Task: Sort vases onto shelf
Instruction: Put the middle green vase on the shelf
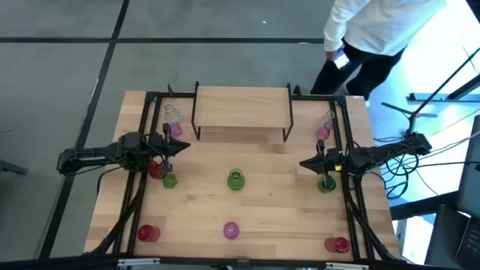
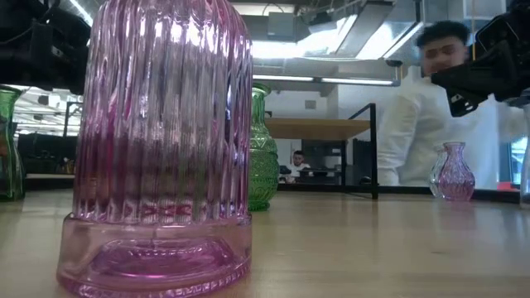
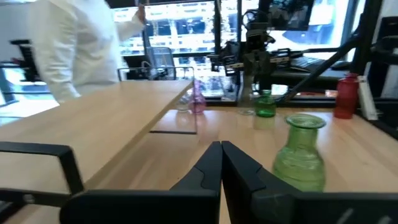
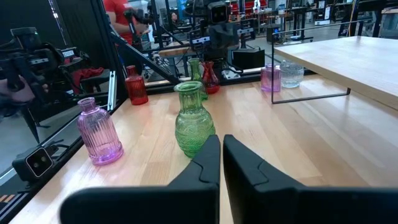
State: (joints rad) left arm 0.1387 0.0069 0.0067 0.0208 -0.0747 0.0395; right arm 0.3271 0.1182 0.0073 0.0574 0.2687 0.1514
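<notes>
pink vase (image 2: 157, 149) cut off at top; person (image 1: 375, 34) cropped by edge.

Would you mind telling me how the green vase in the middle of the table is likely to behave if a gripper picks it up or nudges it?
The green vase looks like glass, so probably rigid, textured and breakable if dropped. Its round belly narrows to a slim neck, so a grip there seems likeliest to hold. Standing upright on a small base, it may tip if pushed high.

Vases (image 1: 235, 180) stand on the table (image 1: 285, 217) before the shelf (image 1: 241, 105).
</notes>
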